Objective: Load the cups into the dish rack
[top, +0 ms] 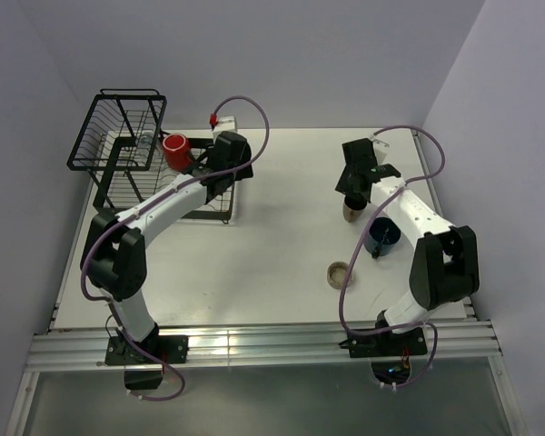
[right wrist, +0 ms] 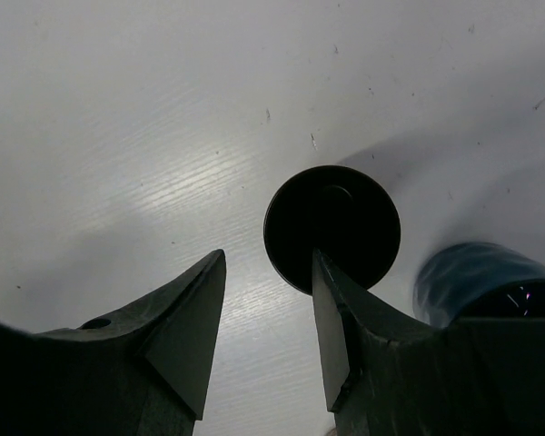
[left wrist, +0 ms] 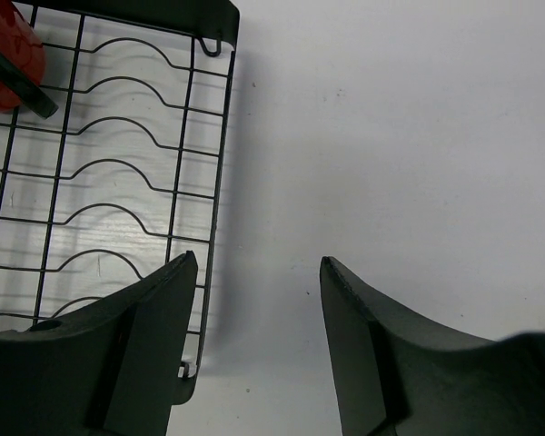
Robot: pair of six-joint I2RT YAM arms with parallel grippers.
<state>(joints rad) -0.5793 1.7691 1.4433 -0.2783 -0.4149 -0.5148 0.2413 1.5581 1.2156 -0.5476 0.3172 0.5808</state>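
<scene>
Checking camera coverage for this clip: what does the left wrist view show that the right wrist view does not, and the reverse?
Left wrist only: the slotted tray of the dish rack, the red mug at the picture's upper left, and the left gripper, open and empty. Right wrist only: the tan cup seen from above, the dark blue mug to its right, and the right gripper, open and empty. Both: the white table.

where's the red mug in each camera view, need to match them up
Top external: the red mug is upper left, at the dish rack, just right of its tall basket.
Left wrist: the red mug is in the top left corner, cut off by the picture's edge, over the rack wires.
Right wrist: not in it.
Shared landmark: the dish rack, seen in the top external and left wrist views.
</scene>
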